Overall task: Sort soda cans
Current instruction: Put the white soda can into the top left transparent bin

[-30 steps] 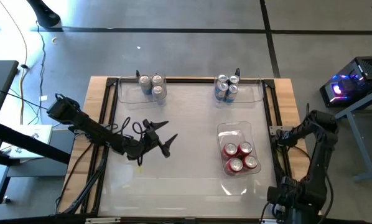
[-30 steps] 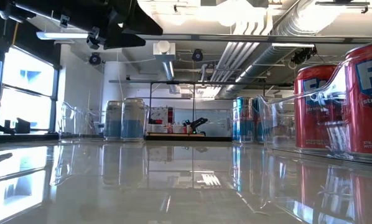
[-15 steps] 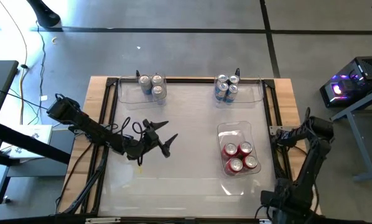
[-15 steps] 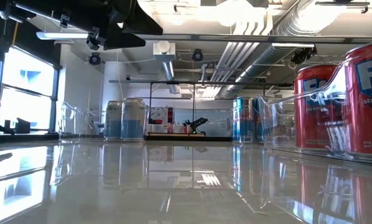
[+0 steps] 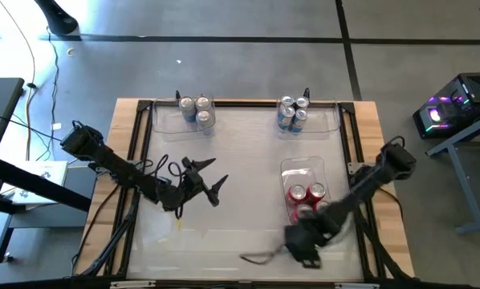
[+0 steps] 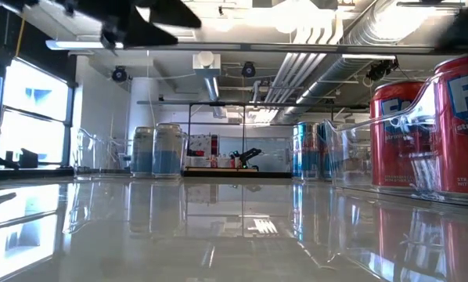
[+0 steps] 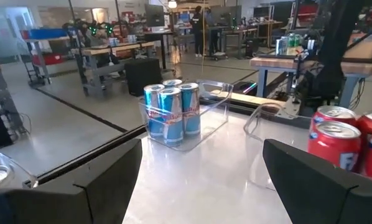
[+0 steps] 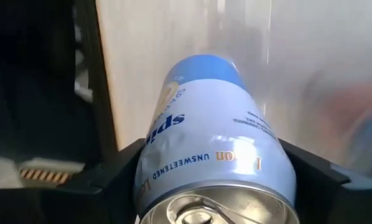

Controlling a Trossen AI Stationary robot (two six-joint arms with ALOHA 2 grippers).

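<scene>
My right gripper (image 5: 302,243) is over the table's near part, on the near side of the bin of red soda cans (image 5: 308,201), and is shut on a silver-grey soda can with a pale blue end (image 8: 204,124). My left gripper (image 5: 220,169) hangs open and empty above the table's left middle; it also shows in its wrist view (image 7: 201,180). Silver-grey cans (image 5: 196,110) stand in the far-left bin. Blue cans (image 5: 292,114) stand in the far-right bin and also show in the left wrist view (image 7: 172,113). My right gripper pinches the can's side wall near its top end (image 8: 144,167) between the two fingers (image 8: 105,177), one on each side. The can lies along the fingers, its silver top toward the wrist and its blue end pointing away. Whether it is clear of the table I cannot tell.
Three clear plastic bins stand on the table: far left (image 5: 166,120), far right (image 5: 328,120) and right of middle (image 5: 303,167). A black frame (image 5: 128,160) runs round the glossy table top. Open surface lies between the bins.
My right arm has swung fast from beyond the table's right edge in over the table, left to the near side of the bin of red cans. My left gripper has risen a little.
</scene>
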